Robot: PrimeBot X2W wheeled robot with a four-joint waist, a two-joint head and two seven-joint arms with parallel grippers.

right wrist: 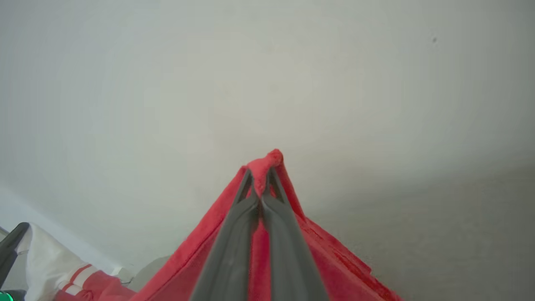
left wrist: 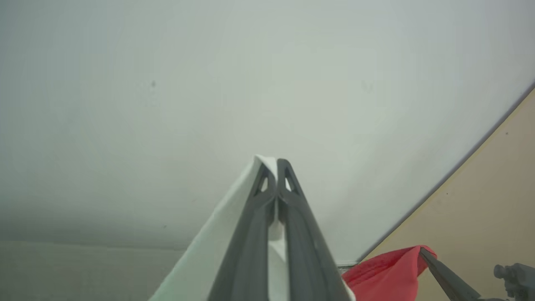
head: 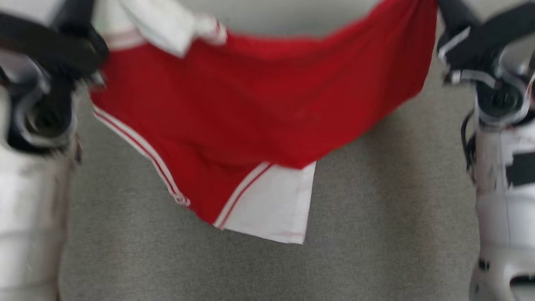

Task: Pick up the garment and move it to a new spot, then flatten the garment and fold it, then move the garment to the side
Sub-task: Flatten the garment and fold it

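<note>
Above the grey, felt-like surface (head: 397,217), the red fabric garment with white sleeves and striped trim (head: 250,113) hangs stretched between the two arms, with its top edge up and one white sleeve hanging lowest. The head view is blurred, and I cannot tell if this sleeve touches the surface. This view gives the whole width of the garment, but not the fingertips.

The left wrist view shows them: the left gripper (left wrist: 276,167) has its jaws pressed together on a white part of the garment, in front of a pale wall (left wrist: 167,104). At the lower right of it, a red corner is pinched by the other arm's dark finger.

The right wrist view shows the right gripper (right wrist: 260,175) closed tight on a bunched red edge. At its lower left are the white sleeve and its red stripes.
</note>
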